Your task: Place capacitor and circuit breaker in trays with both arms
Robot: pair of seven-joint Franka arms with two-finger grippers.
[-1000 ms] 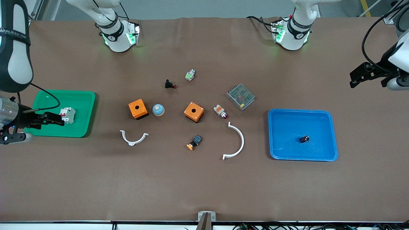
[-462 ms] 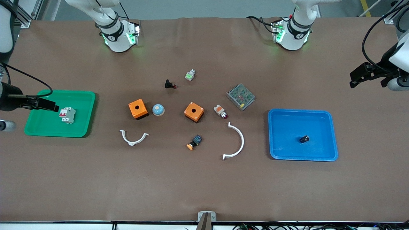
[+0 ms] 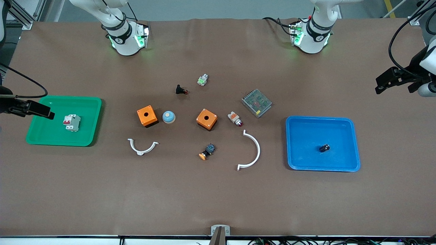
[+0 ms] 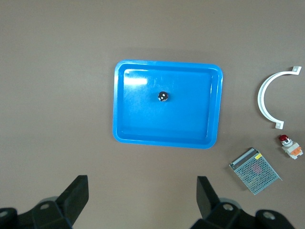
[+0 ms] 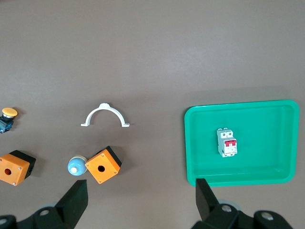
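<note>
The circuit breaker, a white block with red levers, lies in the green tray at the right arm's end of the table. It also shows in the right wrist view. The capacitor, a tiny black cylinder, lies in the blue tray at the left arm's end, and shows in the left wrist view. My right gripper is open and empty, raised beside the green tray's outer edge. My left gripper is open and empty, high over the table's end past the blue tray.
Between the trays lie two orange boxes, a blue dome, two white curved clips, a mesh power supply, an indicator lamp, a black push-button and an orange-capped switch.
My right gripper has drawn back from the circuit breaker toward the table's end, leaving it in the green tray. The left gripper has shifted only slightly.
</note>
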